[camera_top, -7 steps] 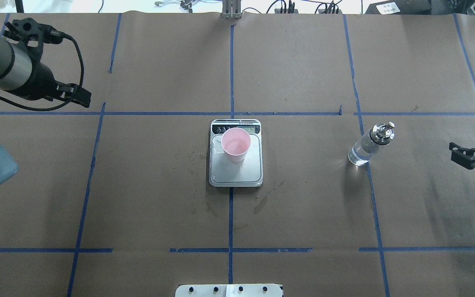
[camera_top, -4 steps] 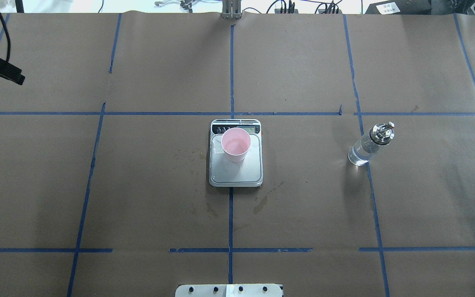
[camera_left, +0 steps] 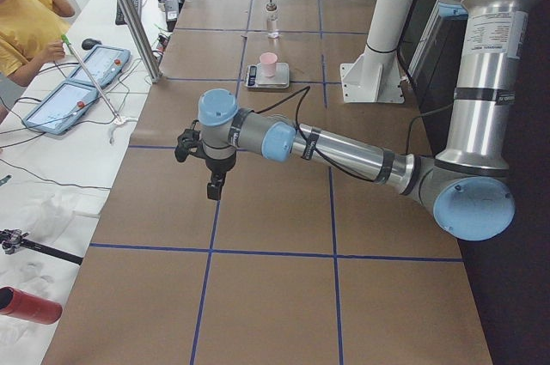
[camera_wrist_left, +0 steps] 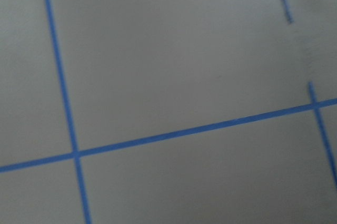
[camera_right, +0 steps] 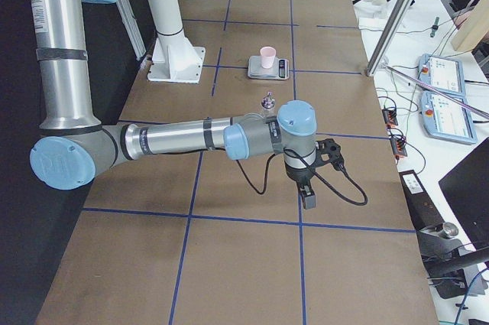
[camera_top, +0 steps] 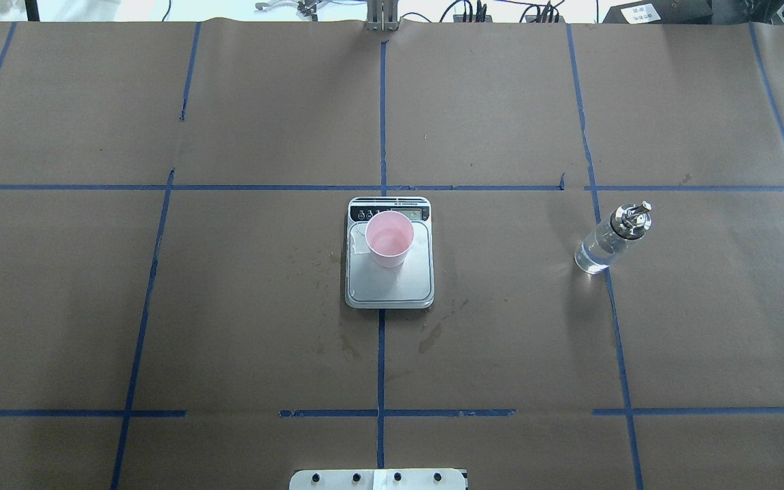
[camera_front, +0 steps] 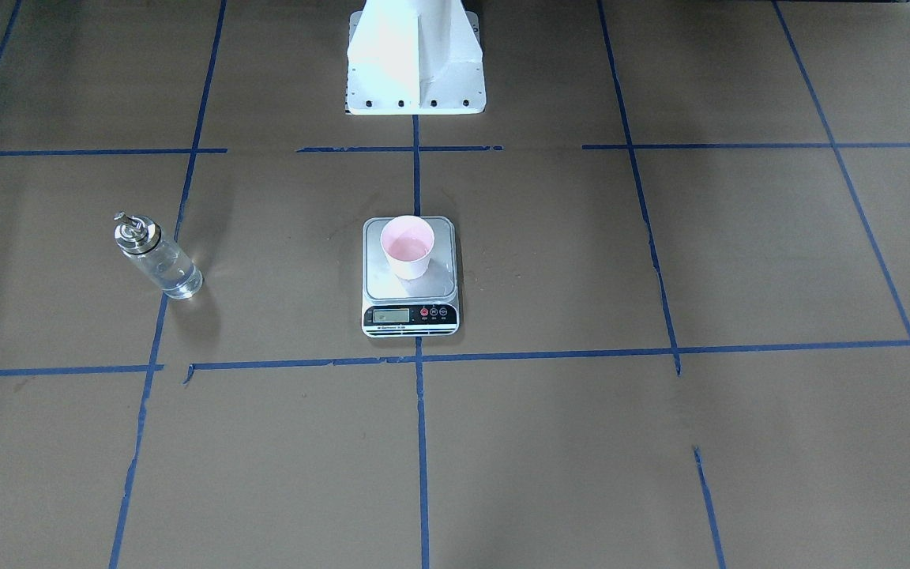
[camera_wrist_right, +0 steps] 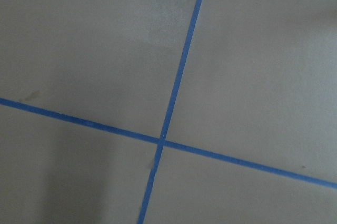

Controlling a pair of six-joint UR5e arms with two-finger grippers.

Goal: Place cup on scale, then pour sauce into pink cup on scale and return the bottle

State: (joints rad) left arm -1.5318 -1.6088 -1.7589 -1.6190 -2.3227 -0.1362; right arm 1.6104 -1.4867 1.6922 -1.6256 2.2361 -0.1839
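The pale pink cup [camera_top: 389, 238] stands upright on the far part of the silver scale [camera_top: 389, 291], near its black display strip [camera_front: 411, 316]. The clear glass bottle [camera_top: 610, 238] with its silver pourer cap stands upright on the brown paper to the right of the scale, and clear sauce [camera_top: 591, 258] shows in it. Both arms are outside the overhead view. My left gripper [camera_left: 213, 185] hangs over the table's left end, far from the scale. My right gripper [camera_right: 307, 195] hangs over the right end, past the bottle [camera_right: 268, 102]. I cannot tell whether either is open or shut.
Wet stains [camera_top: 433, 337] mark the paper near the scale. The white robot base [camera_front: 415, 55] stands at the robot's table edge. Control tablets [camera_left: 86, 69] and a person sit beyond the far table edge. A metal post [camera_right: 390, 30] stands at that edge.
Both arms have drawn back out of the overhead view, the left one to the left and the right one to the right. Cup, scale and bottle have not moved.
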